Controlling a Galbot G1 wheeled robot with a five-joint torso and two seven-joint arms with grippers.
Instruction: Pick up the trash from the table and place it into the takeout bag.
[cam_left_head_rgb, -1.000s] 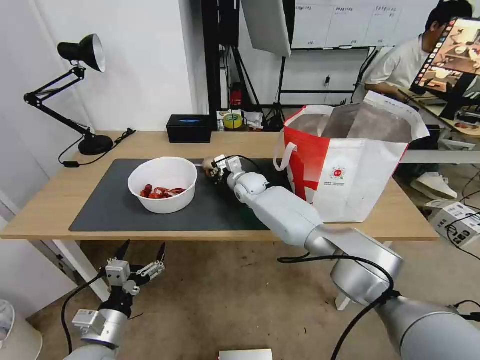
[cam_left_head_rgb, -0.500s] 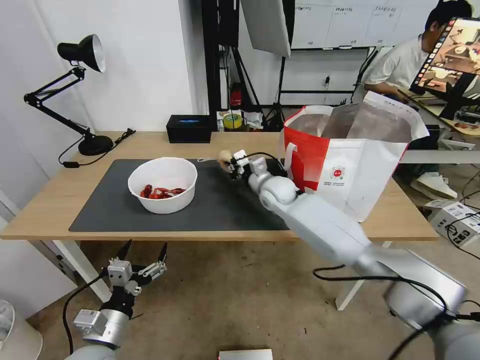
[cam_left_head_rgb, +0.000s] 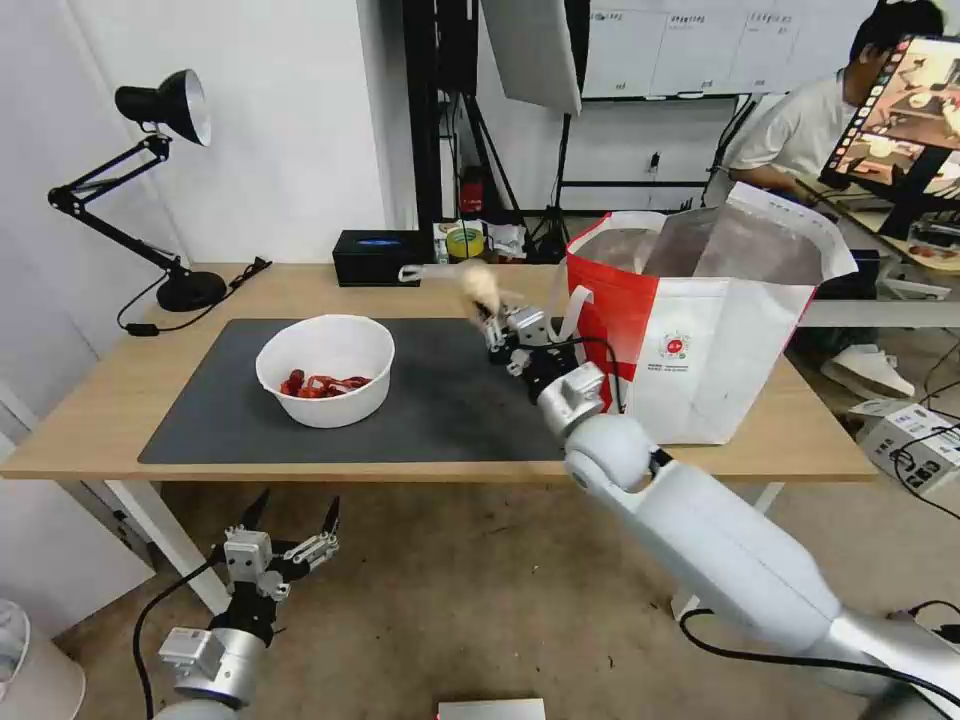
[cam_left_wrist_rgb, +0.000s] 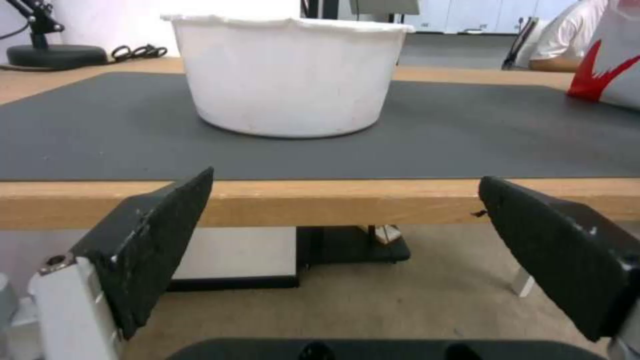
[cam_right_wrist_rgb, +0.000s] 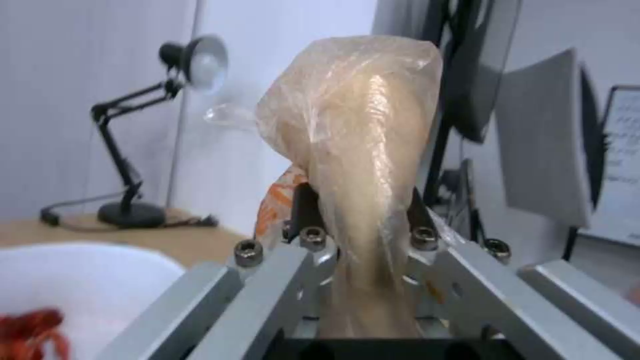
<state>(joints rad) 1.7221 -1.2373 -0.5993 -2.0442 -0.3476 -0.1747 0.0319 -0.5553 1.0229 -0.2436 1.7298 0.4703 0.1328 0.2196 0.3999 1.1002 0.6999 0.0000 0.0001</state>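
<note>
My right gripper is shut on a tan onion-like ball wrapped in clear film, held in the air above the mat's far edge, just left of the takeout bag. In the right wrist view the tan ball stands up between the fingers. The red-and-white bag stands open at the right end of the table. A white bowl with red scraps sits on the dark grey mat. My left gripper hangs open below the table's front edge, facing the bowl.
A black tissue box sits at the table's far edge and a black desk lamp at the far left. Behind the bag a person sits at another desk. A white box lies on the floor at the right.
My right gripper has lifted the tan ball off the mat and carried it up and right toward the bag. The left gripper has stayed nearly where it was.
</note>
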